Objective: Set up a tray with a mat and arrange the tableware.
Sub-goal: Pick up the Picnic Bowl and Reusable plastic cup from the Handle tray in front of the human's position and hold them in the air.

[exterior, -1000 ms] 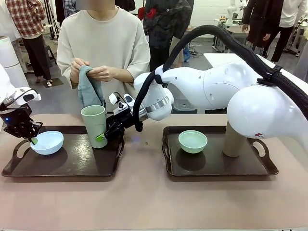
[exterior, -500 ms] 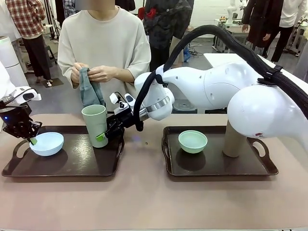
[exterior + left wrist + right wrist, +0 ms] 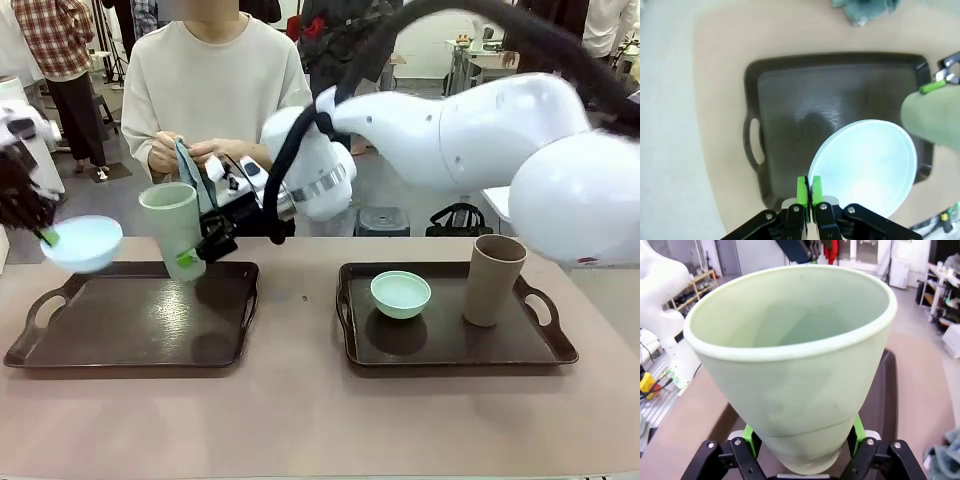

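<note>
In the front view the left gripper is motion-blurred at the picture's edge, its fingers hard to make out. In the right wrist view the base of the tall pale-green matte tumbler is hidden between the pads. The dark-brown handled tray lies below both. The right gripper clamps the tumbler's lower wall, with the cup leaning toward 11 o'clock above the tray's far edge. The left jaws pinch the rim of the small pale-blue matte bowl, which spreads toward 2 o'clock from them above the tray, smooth inside.
</note>
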You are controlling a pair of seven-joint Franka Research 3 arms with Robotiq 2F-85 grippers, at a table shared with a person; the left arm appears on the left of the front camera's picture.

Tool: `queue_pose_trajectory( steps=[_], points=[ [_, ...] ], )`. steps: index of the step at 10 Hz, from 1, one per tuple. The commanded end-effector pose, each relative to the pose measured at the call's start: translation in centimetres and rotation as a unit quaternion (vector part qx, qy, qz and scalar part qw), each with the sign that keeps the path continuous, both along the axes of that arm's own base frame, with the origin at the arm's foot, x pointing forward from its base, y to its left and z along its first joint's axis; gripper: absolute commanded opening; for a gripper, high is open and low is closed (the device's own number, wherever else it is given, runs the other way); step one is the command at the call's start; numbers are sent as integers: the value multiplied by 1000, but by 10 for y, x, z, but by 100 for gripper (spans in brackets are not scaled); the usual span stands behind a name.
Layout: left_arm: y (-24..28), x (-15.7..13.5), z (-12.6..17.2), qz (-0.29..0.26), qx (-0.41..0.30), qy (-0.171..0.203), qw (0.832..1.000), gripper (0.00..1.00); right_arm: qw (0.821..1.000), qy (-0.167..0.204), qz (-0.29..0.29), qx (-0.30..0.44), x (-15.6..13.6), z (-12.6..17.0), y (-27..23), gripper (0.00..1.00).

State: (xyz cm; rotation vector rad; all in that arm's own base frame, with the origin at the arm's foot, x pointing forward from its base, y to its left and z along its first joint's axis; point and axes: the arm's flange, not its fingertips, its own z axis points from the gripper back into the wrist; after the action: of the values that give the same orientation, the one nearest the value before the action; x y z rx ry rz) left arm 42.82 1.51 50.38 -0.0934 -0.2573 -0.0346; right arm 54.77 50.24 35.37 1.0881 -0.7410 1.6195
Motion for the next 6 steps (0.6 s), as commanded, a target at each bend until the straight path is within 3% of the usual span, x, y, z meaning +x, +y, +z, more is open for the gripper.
queue_pose_trajectory(
  steps=[1,3,4,5,6],
  points=[
    [-2,-7,33,17,-11,-30,999,0,999,-32,-22,-20,-32,39,-1,21],
    [1,-11,51,30,3,-40,999,0,997,-58,-43,-22,-46,73,5,21],
    [6,-10,46,40,9,-37,998,0,997,-59,-53,-13,-50,84,1,21],
    [2,-14,57,9,-3,-51,999,0,997,-50,-61,-3,-48,88,-4,21],
    [2,-14,57,9,-3,-51,999,0,998,-59,-32,-5,-39,88,12,21]
  ],
)
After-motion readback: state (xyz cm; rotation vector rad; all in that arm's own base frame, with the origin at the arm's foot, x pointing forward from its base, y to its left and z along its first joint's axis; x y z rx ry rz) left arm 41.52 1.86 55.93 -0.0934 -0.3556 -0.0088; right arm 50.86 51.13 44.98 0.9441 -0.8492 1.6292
